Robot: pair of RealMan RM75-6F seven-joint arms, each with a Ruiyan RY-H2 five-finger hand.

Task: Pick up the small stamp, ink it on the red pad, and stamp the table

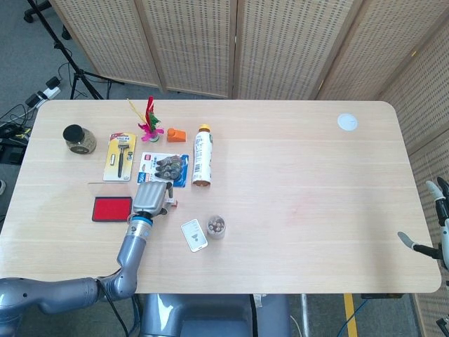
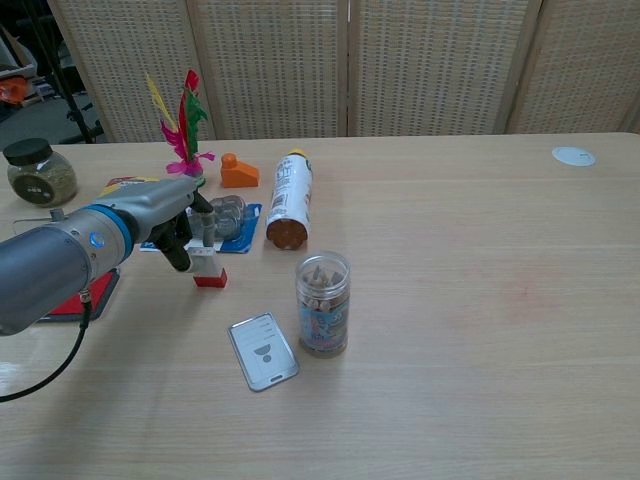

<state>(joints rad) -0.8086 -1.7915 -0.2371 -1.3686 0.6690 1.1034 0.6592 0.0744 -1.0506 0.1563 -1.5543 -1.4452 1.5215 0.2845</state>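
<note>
From the head camera, the left hand [image 1: 151, 197] lies palm-down on the table [image 1: 302, 175], just right of the red ink pad [image 1: 112, 208] and just below the blue blister pack [image 1: 163, 167]. A small part of the small stamp [image 1: 170, 204], white with a red edge, pokes out at the hand's right side; the hand's back covers most of its fingers here, so from above I cannot tell how they close. To the lower right sit a white card [image 1: 194, 235] and a small clear jar [image 1: 216, 226], with a bottle [image 1: 202, 156] lying on its side above them, an orange block [image 1: 175, 135] and a feather toy [image 1: 148, 120] beyond, a razor pack [image 1: 120, 156] and a dark-lidded jar [image 1: 78, 138] to the left. The right hand [image 1: 436, 226] shows at the frame's far right edge off the table, fingers spread and holding nothing. From the chest camera, the left hand [image 2: 178, 225] reaches in from the left, and its dark fingers [image 2: 205, 228] are curled around the upper body of the small stamp [image 2: 208, 270], which stands upright with its red base on the wood, well apart from the red ink pad [image 2: 75, 298] that is partly hidden behind the arm. The clear jar [image 2: 323, 303] and card [image 2: 262, 351] stand nearer the camera, the bottle [image 2: 288, 200] behind. The right hand does not appear in this view.
</note>
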